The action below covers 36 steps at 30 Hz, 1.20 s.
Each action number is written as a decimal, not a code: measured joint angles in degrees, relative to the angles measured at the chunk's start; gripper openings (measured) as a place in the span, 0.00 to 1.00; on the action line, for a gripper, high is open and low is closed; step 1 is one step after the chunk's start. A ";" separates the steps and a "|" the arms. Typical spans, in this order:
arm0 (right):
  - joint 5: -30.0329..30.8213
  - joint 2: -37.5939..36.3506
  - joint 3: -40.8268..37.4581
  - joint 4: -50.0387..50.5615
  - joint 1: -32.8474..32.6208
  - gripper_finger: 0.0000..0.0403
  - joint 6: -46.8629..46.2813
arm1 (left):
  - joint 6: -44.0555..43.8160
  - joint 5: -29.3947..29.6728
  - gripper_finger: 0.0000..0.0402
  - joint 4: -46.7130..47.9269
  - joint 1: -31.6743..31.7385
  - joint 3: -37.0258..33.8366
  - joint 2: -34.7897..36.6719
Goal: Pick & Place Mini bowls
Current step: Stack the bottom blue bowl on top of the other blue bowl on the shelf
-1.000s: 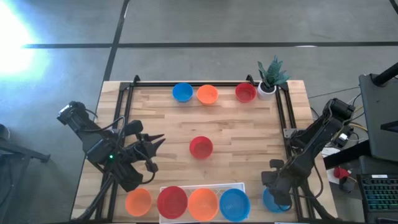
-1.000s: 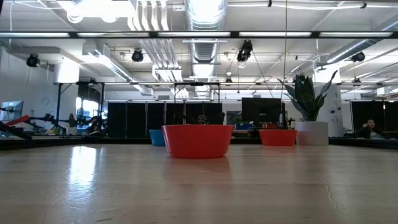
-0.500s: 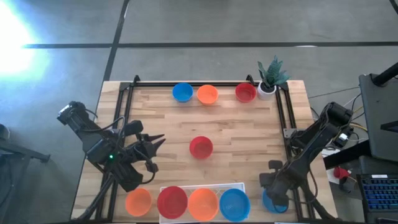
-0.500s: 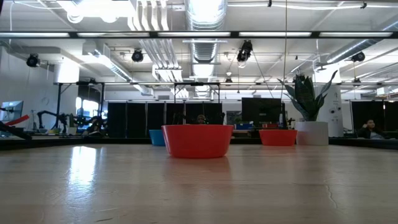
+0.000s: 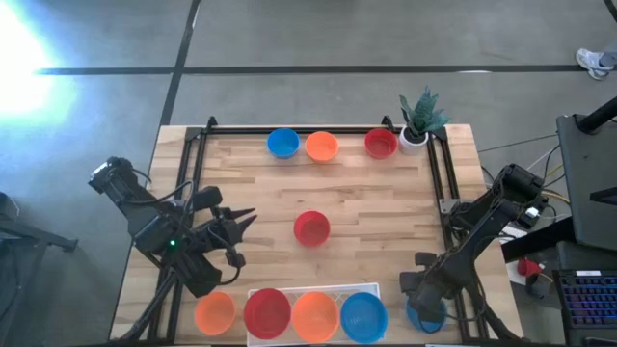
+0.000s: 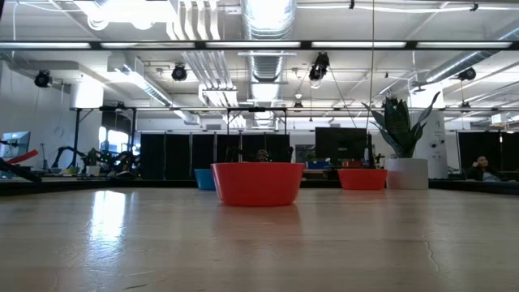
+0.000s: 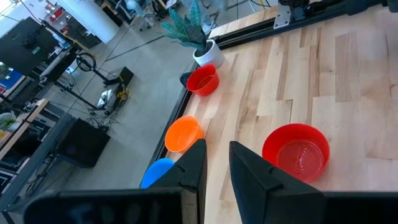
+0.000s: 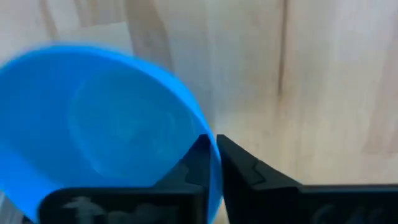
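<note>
- The right gripper (image 8: 212, 163) sat at the near right corner of the table (image 5: 386, 212), its two dark fingers pinched together on the rim of a blue mini bowl (image 8: 93, 124), one inside the wall and one outside.
- The left gripper (image 5: 241, 220) hung over the left side of the table, pointing toward the middle, its fingers (image 7: 193, 163) a narrow gap apart and holding nothing.
- A lone red bowl (image 5: 311, 227) stood near the middle of the table.
- Along the far edge stood a blue bowl (image 5: 282, 144), an orange bowl (image 5: 321, 146) and a red bowl (image 5: 381, 144), the last just beside a white pot with a green plant (image 5: 417, 123).
- At the near edge, a white tray (image 5: 376, 288) held red, orange and blue bowls in a row, with another orange bowl (image 5: 214, 312) just left of it.
</note>
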<state>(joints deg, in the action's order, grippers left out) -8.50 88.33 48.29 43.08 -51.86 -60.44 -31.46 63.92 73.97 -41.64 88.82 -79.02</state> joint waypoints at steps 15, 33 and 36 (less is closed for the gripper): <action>2.44 -9.84 4.56 2.80 0.02 0.02 -4.10 | 0.04 -0.04 0.16 -0.18 0.01 0.00 0.00; 13.25 -13.71 35.93 30.09 3.39 0.02 -4.35 | 0.39 -0.37 0.16 -0.76 0.01 0.00 0.00; 13.23 -12.52 39.63 30.06 6.22 0.02 -3.09 | 0.39 -0.35 0.16 -0.84 0.01 0.00 0.00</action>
<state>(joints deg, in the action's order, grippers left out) 4.73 75.82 87.92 73.14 -45.63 -63.53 -31.07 63.57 73.13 -41.63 88.82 -79.02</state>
